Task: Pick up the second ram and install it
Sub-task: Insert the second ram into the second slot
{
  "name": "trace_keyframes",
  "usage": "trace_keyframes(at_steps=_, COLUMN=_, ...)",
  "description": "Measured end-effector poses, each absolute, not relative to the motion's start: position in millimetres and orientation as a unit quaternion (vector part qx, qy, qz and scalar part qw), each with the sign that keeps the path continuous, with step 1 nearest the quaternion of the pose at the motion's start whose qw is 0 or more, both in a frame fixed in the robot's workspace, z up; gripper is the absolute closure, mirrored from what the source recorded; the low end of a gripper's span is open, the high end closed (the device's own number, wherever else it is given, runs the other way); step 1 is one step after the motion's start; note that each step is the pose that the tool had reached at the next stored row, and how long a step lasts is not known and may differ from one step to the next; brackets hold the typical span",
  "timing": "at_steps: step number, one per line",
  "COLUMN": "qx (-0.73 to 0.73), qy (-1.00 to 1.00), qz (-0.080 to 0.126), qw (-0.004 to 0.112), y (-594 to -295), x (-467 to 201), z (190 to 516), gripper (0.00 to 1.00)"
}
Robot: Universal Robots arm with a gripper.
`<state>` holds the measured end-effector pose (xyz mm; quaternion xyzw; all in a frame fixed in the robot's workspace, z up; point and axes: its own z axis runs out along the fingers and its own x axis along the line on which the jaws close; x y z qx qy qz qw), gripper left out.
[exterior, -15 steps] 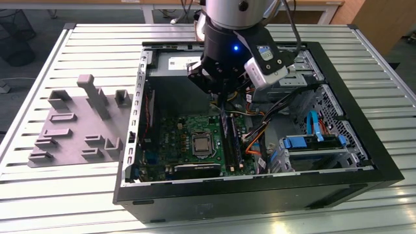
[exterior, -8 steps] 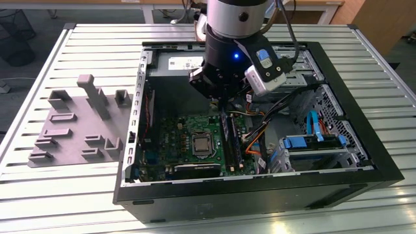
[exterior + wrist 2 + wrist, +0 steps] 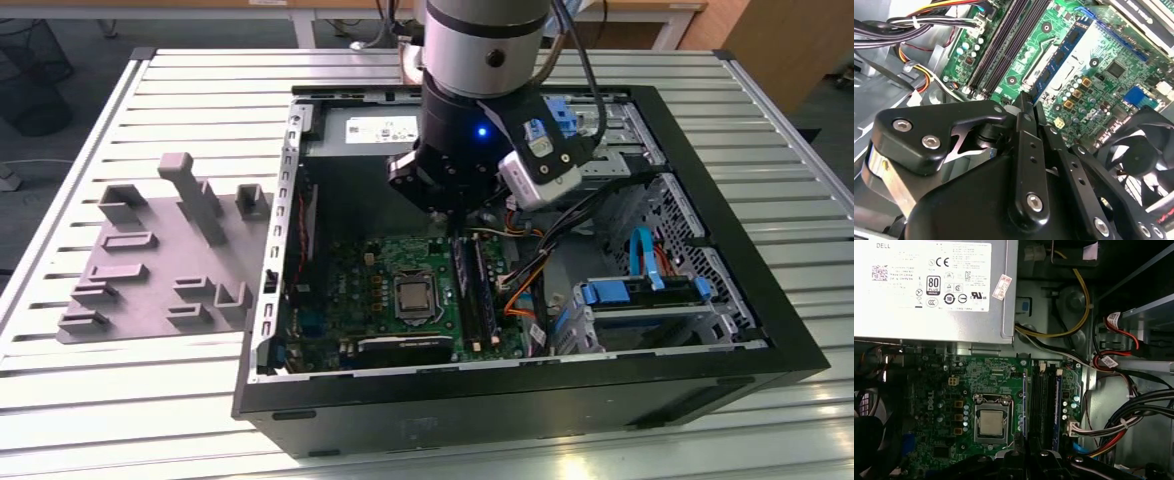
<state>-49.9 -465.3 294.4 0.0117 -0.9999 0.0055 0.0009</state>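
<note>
Down inside the open computer case (image 3: 787,345), the gripper (image 3: 447,215) hangs over the green main board (image 3: 360,280), close above the memory slots (image 3: 470,280). In the second wrist view its fingers (image 3: 1024,125) are pressed together on the second ram (image 3: 1056,57), the blue-green stick with dark chips that runs out from between the tips. In the first wrist view the same stick shows edge-on as a thin blue line (image 3: 1025,400) leading away from the gripper (image 3: 1026,457).

It is pinched by its flat faces, probably so that the contact edge stays free to go down into a slot. The stick lies along the black memory slots (image 3: 1041,400) rather than across them, which suits a straight push downward. It seems to be above a slot at the side nearest the processor (image 3: 990,422); whether it touches that slot, I cannot tell.

Another blue stick (image 3: 1057,407) stands in the slot at the far side of the row, so one module looks already seated; the bundled cables (image 3: 1124,425) lie beyond it, clear of the fingers.

On the slatted table (image 3: 134,400), at the exterior view's left, the grey holder (image 3: 147,260) sits close beside the case, a staging place kept out of the arm's way.
</note>
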Motion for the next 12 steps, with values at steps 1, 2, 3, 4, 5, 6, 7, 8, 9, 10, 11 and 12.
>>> trace_keyframes(at_steps=1, qx=0.012, qy=-1.000, qz=0.005, qw=0.001, y=-465.3, x=-49.9, z=292.6, gripper=0.86)
trace_keyframes(at_steps=2, qx=0.012, qy=-1.000, qz=0.006, qw=0.001, y=-465.3, x=-49.9, z=290.8, gripper=0.86)
trace_keyframes(at_steps=3, qx=0.012, qy=-1.000, qz=0.006, qw=0.001, y=-465.3, x=-49.9, z=288.8, gripper=0.86)
trace_keyframes(at_steps=4, qx=0.012, qy=-1.000, qz=0.006, qw=0.001, y=-465.4, x=-49.7, z=287.1, gripper=0.86)
trace_keyframes(at_steps=5, qx=0.012, qy=-1.000, qz=0.006, qw=0.001, y=-465.4, x=-49.3, z=285.3, gripper=0.86)
trace_keyframes(at_steps=6, qx=0.012, qy=-1.000, qz=0.006, qw=0.001, y=-465.3, x=-48.9, z=283.5, gripper=0.86)
trace_keyframes(at_steps=7, qx=0.012, qy=-1.000, qz=0.005, qw=0.001, y=-465.3, x=-48.5, z=281.7, gripper=0.86)
trace_keyframes(at_steps=8, qx=0.011, qy=-1.000, qz=0.005, qw=0.001, y=-465.3, x=-48.0, z=280.1, gripper=0.86)
trace_keyframes(at_steps=9, qx=0.011, qy=-1.000, qz=0.005, qw=0.001, y=-465.3, x=-48.0, z=279.6, gripper=0.86)
trace_keyframes(at_steps=10, qx=0.011, qy=-1.000, qz=0.006, qw=0.001, y=-465.3, x=-48.0, z=279.7, gripper=0.86)
trace_keyframes(at_steps=11, qx=0.011, qy=-1.000, qz=0.006, qw=0.001, y=-465.4, x=-48.0, z=279.7, gripper=0.86)
trace_keyframes(at_steps=12, qx=0.011, qy=-1.000, qz=0.006, qw=0.001, y=-465.4, x=-48.0, z=279.6, gripper=0.86)
